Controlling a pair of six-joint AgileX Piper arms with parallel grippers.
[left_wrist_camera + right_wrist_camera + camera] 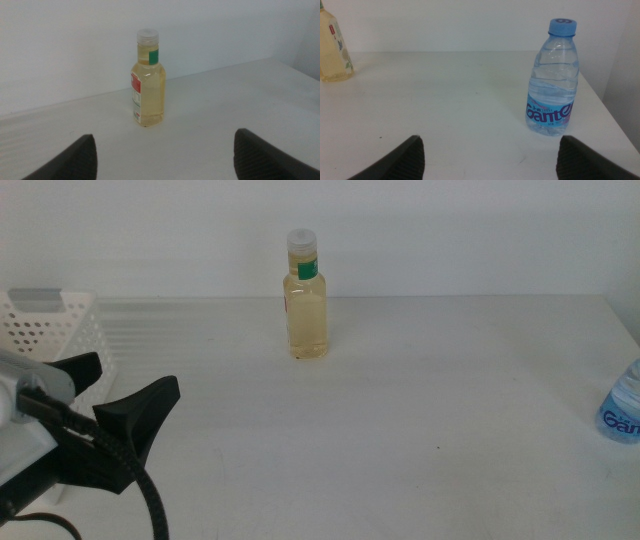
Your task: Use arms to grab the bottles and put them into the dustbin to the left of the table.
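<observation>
The white worktop [420, 410] carries a yellow bottle [306, 298]. The left end effector [162, 152], spread wide and empty, should probably approach centred and clamp mid-body.

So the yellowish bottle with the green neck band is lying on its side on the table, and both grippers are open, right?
Not quite. The yellowish bottle stands upright on the table, as the left wrist view shows. The left gripper and the right gripper are indeed open.
</observation>
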